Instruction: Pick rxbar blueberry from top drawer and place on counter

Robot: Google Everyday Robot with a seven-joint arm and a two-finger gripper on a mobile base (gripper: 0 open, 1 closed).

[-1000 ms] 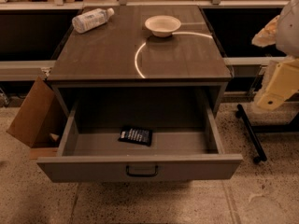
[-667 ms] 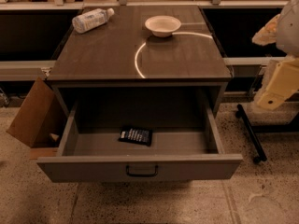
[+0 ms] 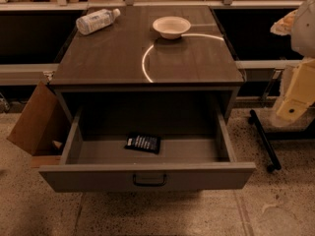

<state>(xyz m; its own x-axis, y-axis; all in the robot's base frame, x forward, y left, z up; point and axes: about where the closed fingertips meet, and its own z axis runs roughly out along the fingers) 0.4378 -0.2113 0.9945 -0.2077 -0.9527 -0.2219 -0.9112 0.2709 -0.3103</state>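
**Drawer open, bar not yet picked**

The top drawer (image 3: 206,175) stands pulled out, so we judge the opening done; the rxbar blueberry (image 3: 142,142) lies flat on the drawer floor, a little left of centre, touched by nothing; the pincer (image 3: 294,97) hangs at the right edge of the view, outside the drawer and well apart from the bar; it is wide open, with nothing in it. On the tabletop (image 3: 108,58) a bowl (image 3: 171,26) stands near the back and a water bottle (image 3: 96,21) lies on its side at the back left corner, with bare surface in front of both; so we reckon the reach, the grasp, the lift and the placing are all left to do.
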